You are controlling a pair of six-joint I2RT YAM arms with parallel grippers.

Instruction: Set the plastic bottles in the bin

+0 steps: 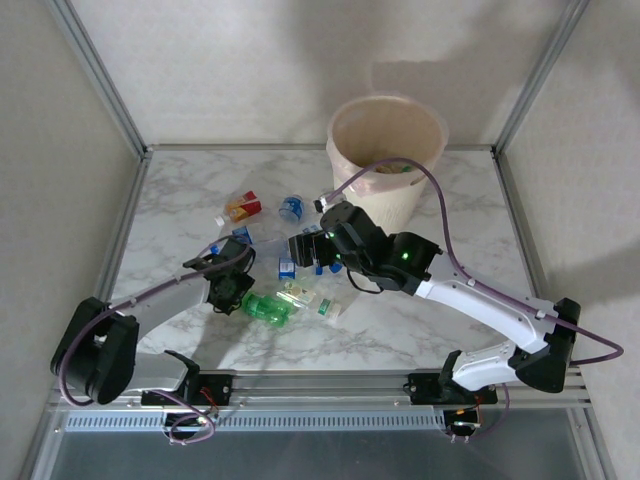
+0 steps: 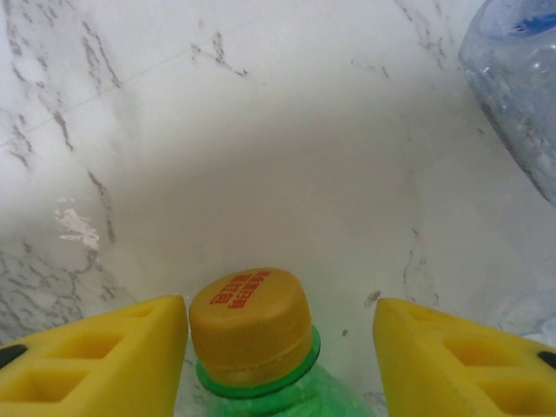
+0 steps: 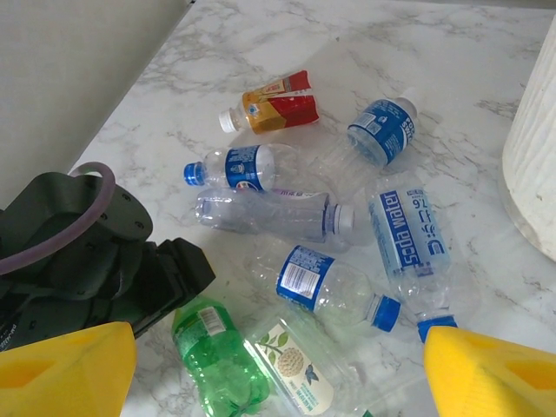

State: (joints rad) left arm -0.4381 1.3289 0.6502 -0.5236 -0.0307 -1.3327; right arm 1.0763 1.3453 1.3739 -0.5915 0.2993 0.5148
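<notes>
Inside left gripper (image 2: 278, 314) (jaws apart), green bottle (image 2: 252, 328)

Green bottle (image 2: 287, 395), yellow cap (image 2: 250, 323) red print; yellow fingers (image 2: 95, 356); grey-veined white marble table (image 2: 261, 130); cream bin (image 1: 345, 150).

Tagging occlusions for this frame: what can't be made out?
- Top view: right arm covers the middle of the bottle pile; count unclear.
- Top view: bin contents, mostly hidden by rim and cable.
- Left wrist view: green bottle body cut off by bottom edge.
- Right wrist view: bin cut by right edge.
</notes>
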